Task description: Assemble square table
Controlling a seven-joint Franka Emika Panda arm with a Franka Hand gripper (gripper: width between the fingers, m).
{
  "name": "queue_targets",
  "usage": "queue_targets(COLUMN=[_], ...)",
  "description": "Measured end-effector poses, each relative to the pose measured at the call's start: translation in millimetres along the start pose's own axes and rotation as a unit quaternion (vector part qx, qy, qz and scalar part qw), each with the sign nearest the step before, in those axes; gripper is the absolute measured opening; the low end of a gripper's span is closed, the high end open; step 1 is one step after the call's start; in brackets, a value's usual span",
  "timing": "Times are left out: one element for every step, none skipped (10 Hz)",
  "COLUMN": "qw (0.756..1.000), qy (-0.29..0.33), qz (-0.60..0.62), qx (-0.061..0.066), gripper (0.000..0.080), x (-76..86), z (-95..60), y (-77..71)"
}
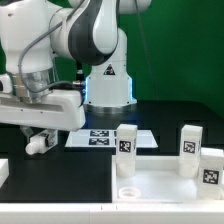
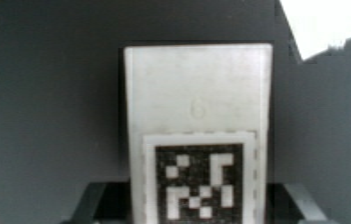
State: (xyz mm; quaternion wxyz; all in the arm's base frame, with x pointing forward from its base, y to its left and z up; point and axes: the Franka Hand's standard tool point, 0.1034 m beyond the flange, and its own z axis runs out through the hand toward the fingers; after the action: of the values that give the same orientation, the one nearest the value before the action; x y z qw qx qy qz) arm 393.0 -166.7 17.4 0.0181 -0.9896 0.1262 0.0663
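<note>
The jaws are closed in on a white leg [image 2: 198, 110], one dark finger [image 2: 104, 205] against each of its long sides. They pinch it low down by its black-and-white tag [image 2: 198, 180]. In the exterior view the leg [image 1: 36, 143] shows as a small white stub under the jaws, just above the black desk [image 1: 60, 180].

Just beside the jaws, toward the exterior view's right, the marker board [image 1: 105, 139] lies flat on the desk. Farther that way lies the square slab [image 1: 165, 182], with a round hole [image 1: 128, 192] in its near corner. Three more legs stand upright around it, each with a tag facing the camera: the first [image 1: 126, 142], the second [image 1: 190, 143] and the third [image 1: 211, 168]. The arm [image 1: 90, 35] rises behind the jaws.
</note>
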Motion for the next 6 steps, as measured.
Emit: queue_targets(qw=[0.998, 0.988, 0.973, 0.971, 0.961, 0.951], qy=[0.002, 0.002, -0.006, -0.001, -0.004, -0.004], qz=[-0.059, -0.155, -0.230, -0.237, -0.277, -0.309], qx=[0.000, -0.009, -0.021, -0.023, -0.024, -0.024], gripper=[0.0282, 0.0282, 0.0282, 0.0282, 0.0282, 0.0284], x=[3.0, 6.9, 9.6, 9.3, 8.5, 8.5], z=[-9.4, -20.7, -26.8, -27.1, -26.5, -26.4], y=[-6.2, -19.0, -32.9, -33.4, -30.1, -30.0])
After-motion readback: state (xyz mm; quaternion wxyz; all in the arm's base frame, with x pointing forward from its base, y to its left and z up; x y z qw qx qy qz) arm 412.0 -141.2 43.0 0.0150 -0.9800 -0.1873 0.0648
